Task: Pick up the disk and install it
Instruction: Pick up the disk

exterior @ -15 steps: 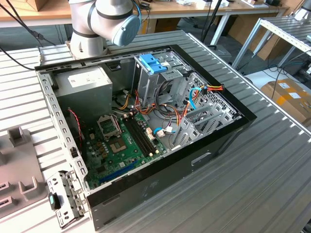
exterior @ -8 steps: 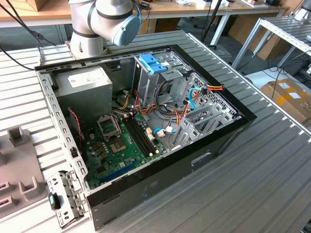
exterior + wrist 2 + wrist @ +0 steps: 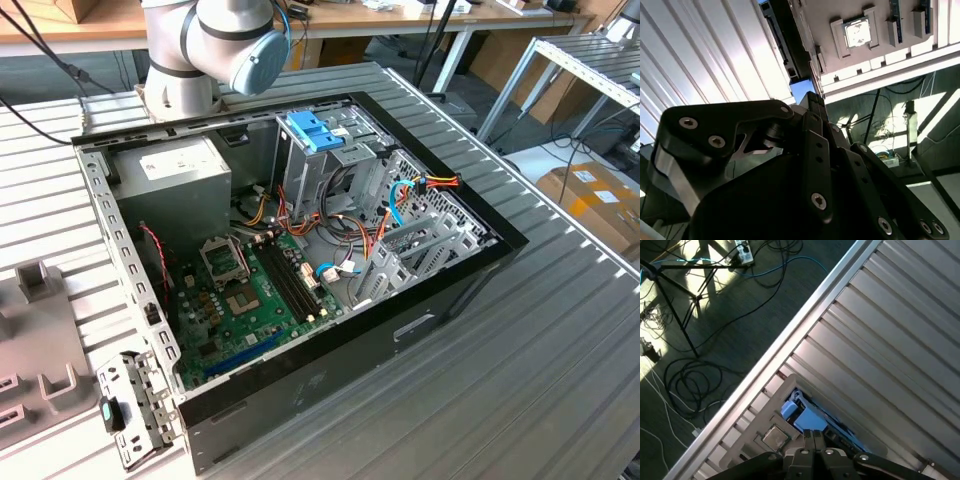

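Three views, with the gripper (image 3: 813,436) hanging just above the disk (image 3: 804,416) near the table's edge.
The first wrist view looks down on the disk's blue rail. The disk lies in a grey holder (image 3: 765,405) on the ridged metal table (image 3: 890,340), and cables (image 3: 690,380) sprawl on the floor beyond. The exterior view shows instead the open computer case (image 3: 400,300), its blue bracket (image 3: 315,130) atop the drive cage, the power-supply box (image 3: 175,175) and the arm's base (image 3: 200,50) behind. The second wrist view shows the gripper's black linkages close up, and it is closed.
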